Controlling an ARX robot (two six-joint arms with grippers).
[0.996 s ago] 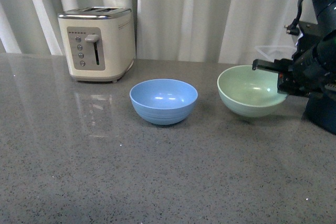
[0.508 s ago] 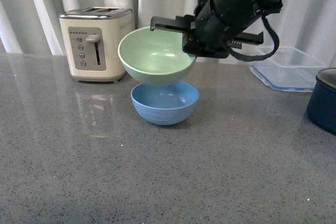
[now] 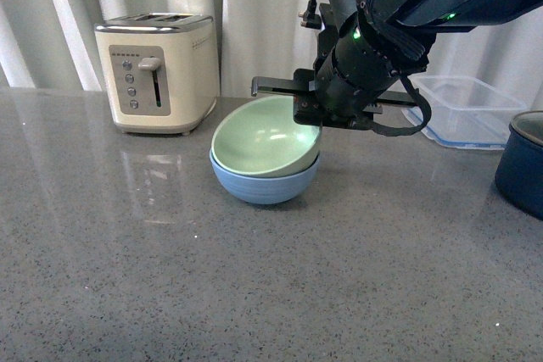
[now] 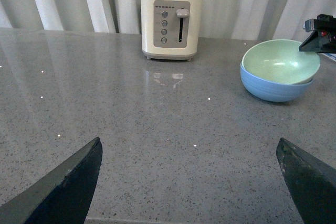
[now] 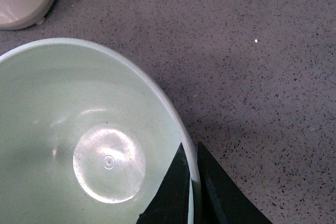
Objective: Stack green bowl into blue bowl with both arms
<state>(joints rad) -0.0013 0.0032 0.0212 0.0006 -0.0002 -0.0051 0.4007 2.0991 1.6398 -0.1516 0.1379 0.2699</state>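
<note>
The pale green bowl sits tilted inside the light blue bowl at the table's middle, with its right rim held higher. My right gripper is shut on that right rim. In the right wrist view its two black fingers pinch the green bowl's thin wall, one inside and one outside, around the right gripper's closing line. My left gripper hangs open over bare table, well short of the green bowl and the blue bowl. It holds nothing.
A cream toaster stands at the back left before a white curtain. A clear plastic container lies at the back right. A dark navy pot stands at the right edge. The grey speckled table spreads out in front.
My right arm carried the green bowl from the right side leftward and up over the blue bowl, then lowered it into the blue bowl. The blue bowl stayed put.
</note>
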